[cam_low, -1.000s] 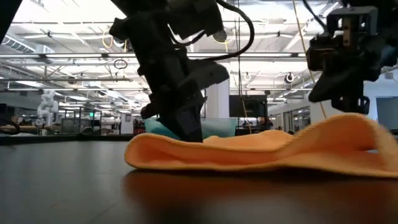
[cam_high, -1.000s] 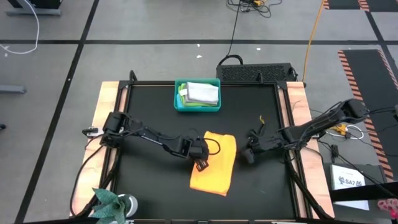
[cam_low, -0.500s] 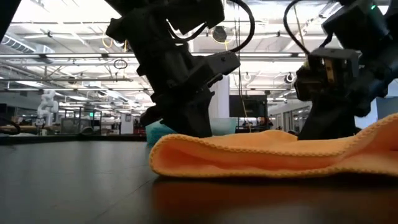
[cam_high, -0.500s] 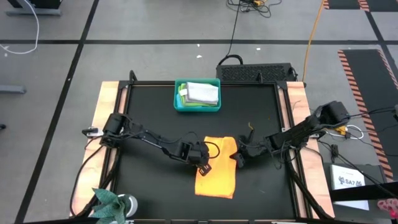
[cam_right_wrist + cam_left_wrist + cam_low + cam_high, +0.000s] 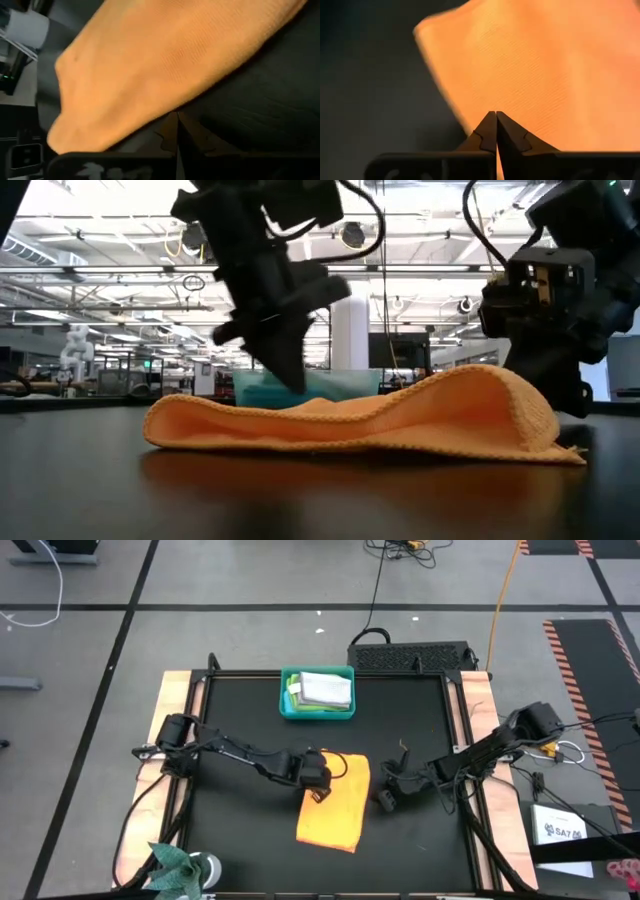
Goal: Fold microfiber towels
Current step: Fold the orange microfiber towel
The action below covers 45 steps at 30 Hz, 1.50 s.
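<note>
Orange-yellow soft microfiber towel (image 5: 333,802), folded, flat on black table top (image 5: 230,830), well in front of rigid teal plastic bin (image 5: 318,694). Bin near table's far edge, holding stacked cloths, light grey one (image 5: 325,689) on top. Left gripper (image 5: 318,783) over towel's far left edge, fingers (image 5: 490,132) pressed together, tips at the fabric; nothing visibly pinched. Right gripper (image 5: 383,798) just beside towel's right edge, low over table, fingers together, empty. In low view, towel's right side humped up, left side lying low.
</note>
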{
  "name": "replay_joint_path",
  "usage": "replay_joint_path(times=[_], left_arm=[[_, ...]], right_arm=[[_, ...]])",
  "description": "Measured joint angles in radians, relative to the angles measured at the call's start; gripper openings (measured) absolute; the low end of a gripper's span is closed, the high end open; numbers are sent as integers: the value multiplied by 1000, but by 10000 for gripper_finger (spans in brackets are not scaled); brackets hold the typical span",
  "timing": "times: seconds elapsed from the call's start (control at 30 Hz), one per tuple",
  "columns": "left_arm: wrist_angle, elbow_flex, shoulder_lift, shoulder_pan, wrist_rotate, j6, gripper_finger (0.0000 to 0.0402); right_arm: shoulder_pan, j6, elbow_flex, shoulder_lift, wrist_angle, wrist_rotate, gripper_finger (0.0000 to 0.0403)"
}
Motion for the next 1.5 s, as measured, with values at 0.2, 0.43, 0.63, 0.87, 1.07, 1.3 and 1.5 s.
replay_joint_path(times=[0.2, 0.43, 0.63, 0.87, 1.07, 1.3, 1.5], left_arm=[[84, 1, 0, 3, 6, 38, 7], [75, 1, 0, 16, 6, 49, 3], [79, 1, -1, 29, 6, 54, 10], [78, 2, -1, 30, 6, 57, 9], [120, 2, -1, 50, -17, 86, 3], [283, 2, -1, 98, 96, 261, 3], [219, 2, -1, 133, 140, 291, 2]], right_arm=[[1, -78, 93, -2, 15, -1, 0], [-1, -206, 266, 83, -123, -27, 0], [4, -207, 338, 239, -115, -153, 0], [17, -177, 367, 339, -111, -252, 0], [26, -179, 365, 324, -140, -287, 0], [25, -190, 364, 284, -217, -285, 0], [25, -185, 364, 280, -222, -262, 0]])
